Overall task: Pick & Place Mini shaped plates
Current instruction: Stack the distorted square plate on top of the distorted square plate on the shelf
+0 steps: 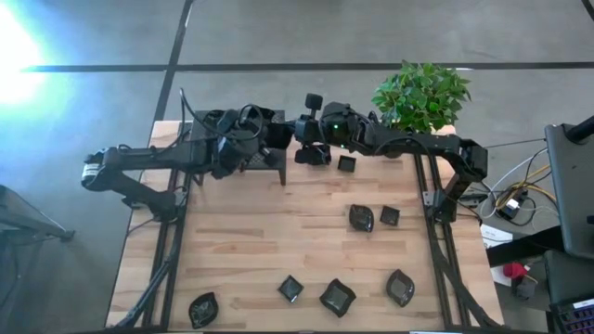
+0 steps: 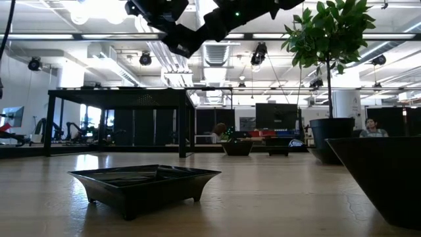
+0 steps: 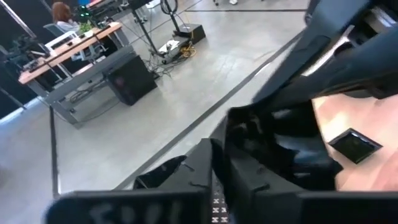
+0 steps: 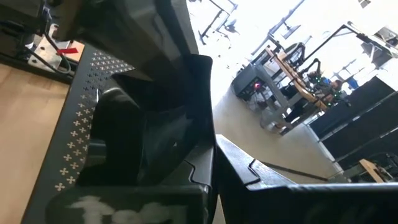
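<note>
Over the black perforated stand [image 1: 243, 148] at the table's far left, the left gripper [image 1: 278, 137] meets the right gripper [image 1: 299, 130] tip to tip. In the right wrist view a glossy black plate [image 4: 163, 134] sits between dark fingers [image 4: 186, 93], but which gripper pinches it I cannot tell; the left fingers' spread is unclear, while the right fingers are pressed together. Mini shaped plates lie on the wooden table [image 1: 241, 241]: one [image 1: 346, 163] just beside the grippers, two [image 1: 362, 218] mid-right, four [image 1: 290, 289] along the near edge. Bare wood lies between, and a plant [image 1: 419, 93] stands at the far right.
</note>
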{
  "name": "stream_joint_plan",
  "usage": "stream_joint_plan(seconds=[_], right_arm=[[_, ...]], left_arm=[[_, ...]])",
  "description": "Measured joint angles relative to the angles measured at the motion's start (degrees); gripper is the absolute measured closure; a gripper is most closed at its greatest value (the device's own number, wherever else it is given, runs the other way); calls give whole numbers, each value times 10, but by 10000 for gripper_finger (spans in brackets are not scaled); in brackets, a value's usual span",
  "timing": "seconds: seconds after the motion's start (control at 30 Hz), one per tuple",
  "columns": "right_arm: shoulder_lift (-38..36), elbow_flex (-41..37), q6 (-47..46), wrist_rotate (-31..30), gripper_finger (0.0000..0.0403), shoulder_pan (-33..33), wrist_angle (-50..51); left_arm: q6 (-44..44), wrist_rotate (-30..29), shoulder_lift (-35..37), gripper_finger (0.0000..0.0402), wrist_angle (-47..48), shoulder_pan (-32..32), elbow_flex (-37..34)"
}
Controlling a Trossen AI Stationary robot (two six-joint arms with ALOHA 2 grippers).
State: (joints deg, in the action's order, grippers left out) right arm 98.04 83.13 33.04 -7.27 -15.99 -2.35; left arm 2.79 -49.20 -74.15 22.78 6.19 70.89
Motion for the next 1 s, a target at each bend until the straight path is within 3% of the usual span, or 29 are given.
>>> stream_joint_plan(seconds=[0.37, 0.8, 1.0], right_arm=[[0, 0, -3, 0, 386, 0, 0], [-8, 0, -16, -4, 267, 8, 3], [-33, 0, -26, -4, 234, 9, 28]], left_arm=[[-1, 2, 0, 401, -2, 12, 0], [0, 5, 0, 401, 3, 51, 3], [-2, 41, 0, 401, 18, 89, 12]])
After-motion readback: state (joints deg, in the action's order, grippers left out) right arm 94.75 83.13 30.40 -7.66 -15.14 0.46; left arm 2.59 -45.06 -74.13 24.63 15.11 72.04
